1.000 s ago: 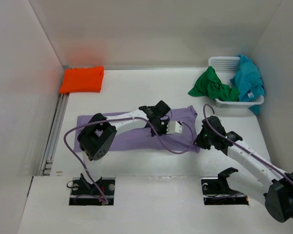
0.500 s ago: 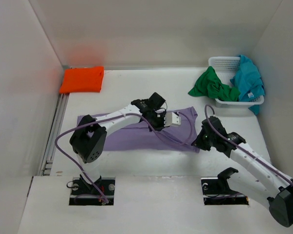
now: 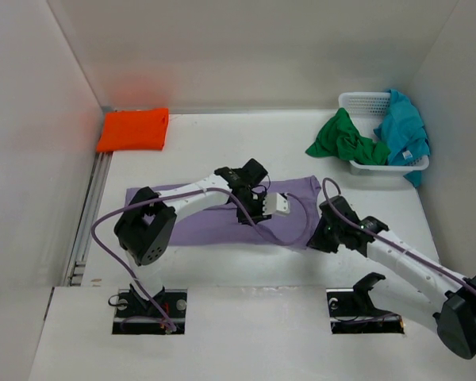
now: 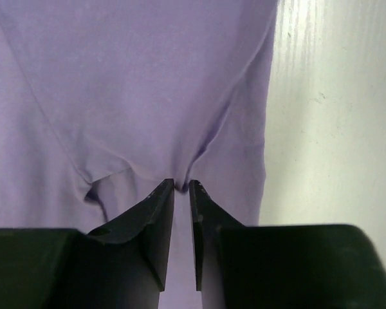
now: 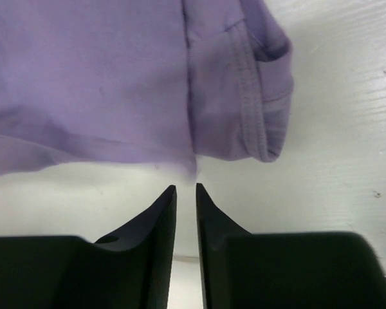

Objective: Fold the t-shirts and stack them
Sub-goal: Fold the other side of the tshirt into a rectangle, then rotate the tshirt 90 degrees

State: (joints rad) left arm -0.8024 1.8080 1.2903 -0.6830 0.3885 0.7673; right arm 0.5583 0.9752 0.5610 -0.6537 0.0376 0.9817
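- Purple shirt lies folded into a long strip on the counter.
- Left fingers, a narrow slit apart, stand over its right part, with a cloth pucker touching their tips.
- Right fingers, narrowly apart, grip nothing; the near right hem lies just beyond their tips.

Robotics laboratory: enclosed bench-top test cell.
A left arm and a right arm, both bare machine hardware, are mounted at cut-outs in the near edge of a plain white table. Blank white panels wall it on three sides, and a metal rail lines the left edge.
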